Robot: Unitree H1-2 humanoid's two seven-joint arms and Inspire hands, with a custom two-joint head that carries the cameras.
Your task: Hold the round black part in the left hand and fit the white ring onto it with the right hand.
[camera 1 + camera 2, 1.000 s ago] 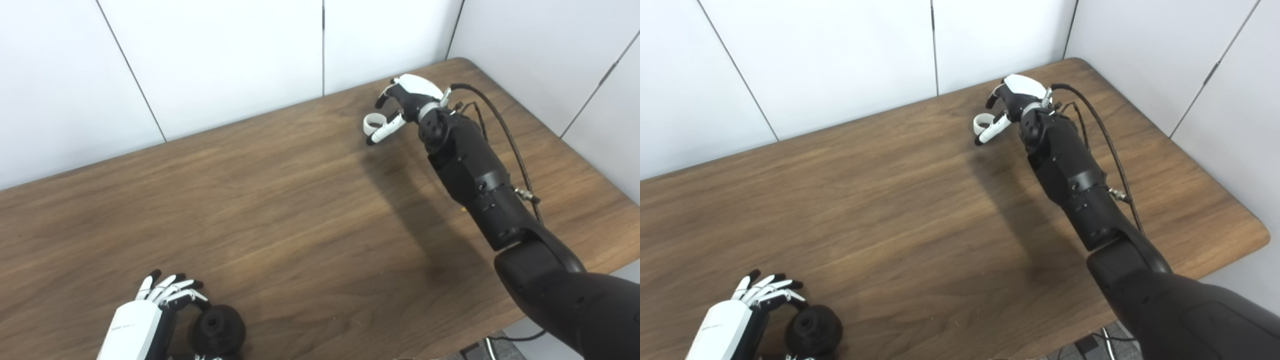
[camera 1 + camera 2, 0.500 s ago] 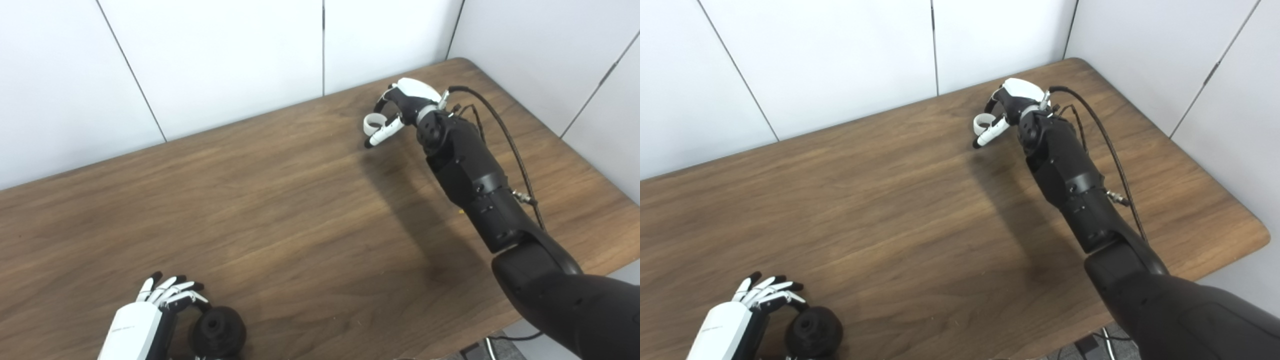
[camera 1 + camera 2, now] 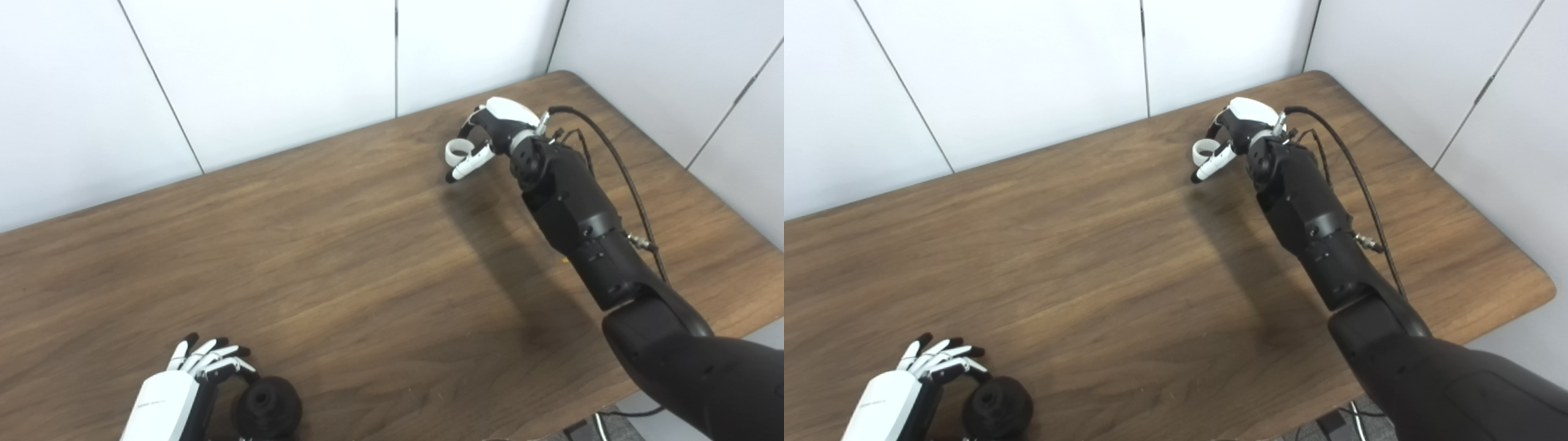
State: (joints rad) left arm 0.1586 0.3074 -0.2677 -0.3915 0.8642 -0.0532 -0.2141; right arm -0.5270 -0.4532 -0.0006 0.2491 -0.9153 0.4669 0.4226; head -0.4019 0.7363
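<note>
The round black part sits on the table near the front edge, its hollow centre facing up. My left hand is cupped against its left side, fingers fanned and arched toward it. The thumb is cut off by the picture's bottom edge, so I cannot tell whether it has a grip. Far back on the right lies the white ring. My right hand has curled its fingers down onto the ring, with the thumb pressed against the near side. The ring is pinched between them, low at the table.
White wall panels stand close behind the table's back edge and along its right side. A black cable loops off the right forearm. The table's rounded back right corner is just beyond the right hand.
The right hand's fingers have moved down only slightly at the ring. The ring has stayed in place. The left hand and the black part have hardly moved.
</note>
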